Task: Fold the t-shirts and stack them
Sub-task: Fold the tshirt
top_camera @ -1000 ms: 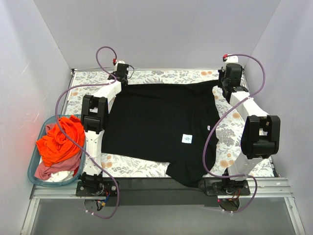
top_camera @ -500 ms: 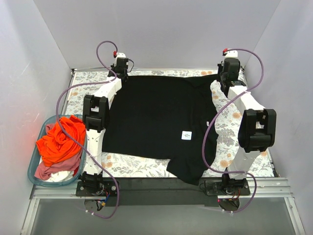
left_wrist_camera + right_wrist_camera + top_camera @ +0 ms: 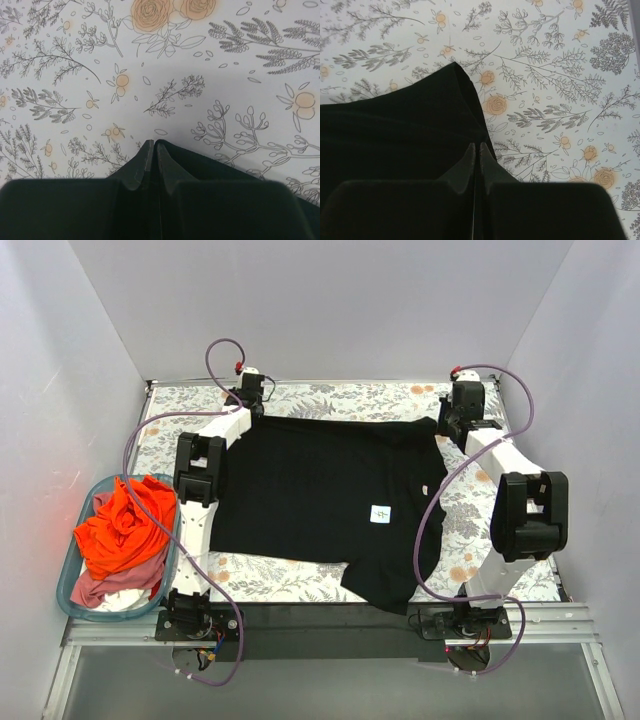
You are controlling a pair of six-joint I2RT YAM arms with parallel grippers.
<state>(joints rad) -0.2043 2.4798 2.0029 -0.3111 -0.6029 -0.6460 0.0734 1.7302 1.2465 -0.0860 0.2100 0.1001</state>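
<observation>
left pincer (image 3: 153, 144) and right pincer (image 3: 476, 146) each clamped on the black t-shirt (image 3: 320, 490) at its far edge

You see a small white square label (image 3: 380, 513) on the plain black cloth t-shirt (image 3: 300, 480); its mark is too small to read.

Right claw (image 3: 475, 148) clamping black t-shirt (image 3: 395, 125) edge over floral tablecloth (image 3: 560, 75).

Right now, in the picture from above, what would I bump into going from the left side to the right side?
teal basket → left arm → black t-shirt → right arm
</observation>
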